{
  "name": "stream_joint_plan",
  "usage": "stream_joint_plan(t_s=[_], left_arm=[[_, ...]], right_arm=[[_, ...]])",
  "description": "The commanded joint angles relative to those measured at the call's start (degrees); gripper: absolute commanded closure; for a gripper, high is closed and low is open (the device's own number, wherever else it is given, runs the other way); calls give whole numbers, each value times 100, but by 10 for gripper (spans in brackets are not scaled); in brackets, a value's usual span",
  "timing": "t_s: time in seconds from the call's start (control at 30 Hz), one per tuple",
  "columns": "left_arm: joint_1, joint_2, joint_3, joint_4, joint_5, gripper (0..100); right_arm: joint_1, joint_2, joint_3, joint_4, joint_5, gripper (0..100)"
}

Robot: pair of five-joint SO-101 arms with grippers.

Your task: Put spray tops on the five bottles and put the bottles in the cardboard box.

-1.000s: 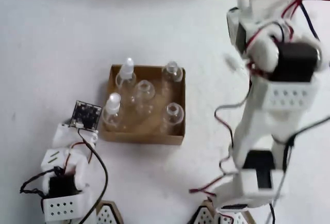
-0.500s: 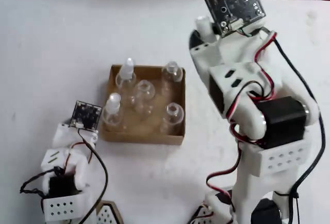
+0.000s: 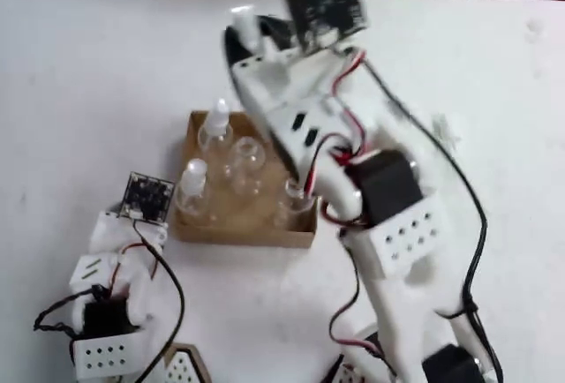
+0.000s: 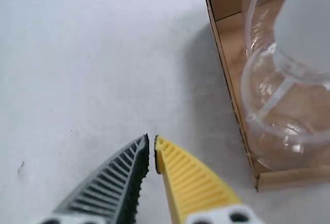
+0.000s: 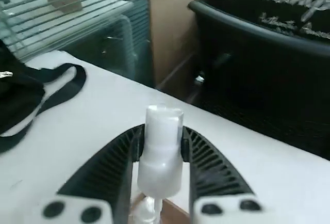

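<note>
**Spray top held in right gripper, raised near the box**

Right gripper (image 5: 162,131) is clamped on a spray top (image 5: 163,157) — light hard plastic with a thin tube below. The hold at the collar looks sound, but the smooth sides may slip or tilt. Cardboard box (image 3: 245,235) on the surface (image 3: 88,74) holds the bottles: a capped bottle (image 3: 214,131), and an open middle bottle (image 3: 247,150). The bottles are clear and probably light and tippy — capped neighbours crowd the approach. Left gripper (image 4: 151,149) is closed and empty, beside the box wall.
</note>
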Motion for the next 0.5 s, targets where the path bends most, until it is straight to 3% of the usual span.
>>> stream_joint_plan(t_s=[0.0,0.23,0.47], left_arm=[[66,-48,-9,26,-62,979],[75,-48,-9,26,-53,979],[75,-48,-9,26,-53,979]], right_arm=[[-462,-954,1081,-1235,-44,983],[-321,-1780,3578,-3934,-26,984],[-4,-1824,4686,-5015,-70,984]])
